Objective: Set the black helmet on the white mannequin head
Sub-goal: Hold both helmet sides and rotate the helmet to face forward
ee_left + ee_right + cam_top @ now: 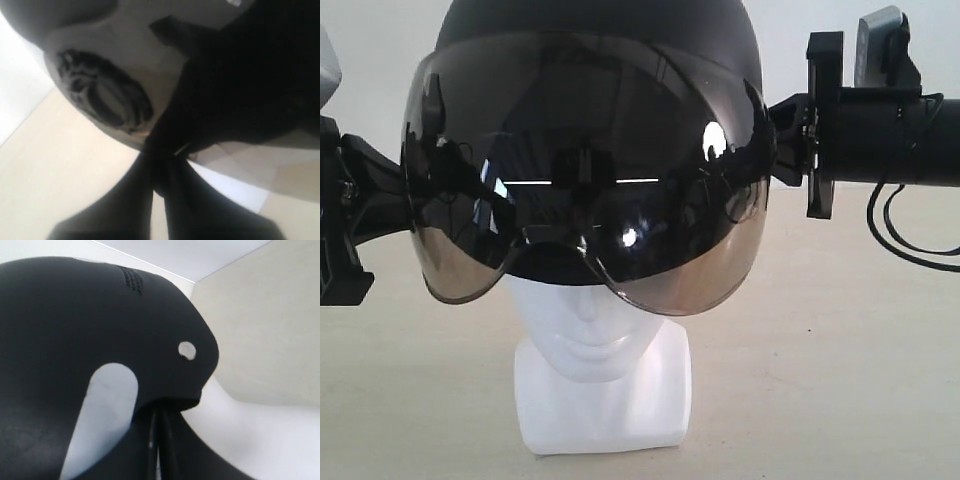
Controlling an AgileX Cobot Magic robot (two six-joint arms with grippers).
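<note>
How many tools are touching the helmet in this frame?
2. The left tool grips the black helmet at its edge on the exterior view's left; the right tool grips the opposite edge, on the right.

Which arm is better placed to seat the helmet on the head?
Neither alone: left arm and right arm both have jaws shut on opposite sides of the black helmet over the white mannequin head; likely lower together.

My left gripper (162, 162) and right gripper (157, 420) are plain black, like the round matte-black helmet (600, 15), which bears a small patch of fine dots. Its curved glossy visor (585, 170) is smoky dark above and fades to brownish-clear at the lower edge. The matte mannequin head (602, 385) is plain white and the flat tabletop (840, 350) is pale beige.
</note>
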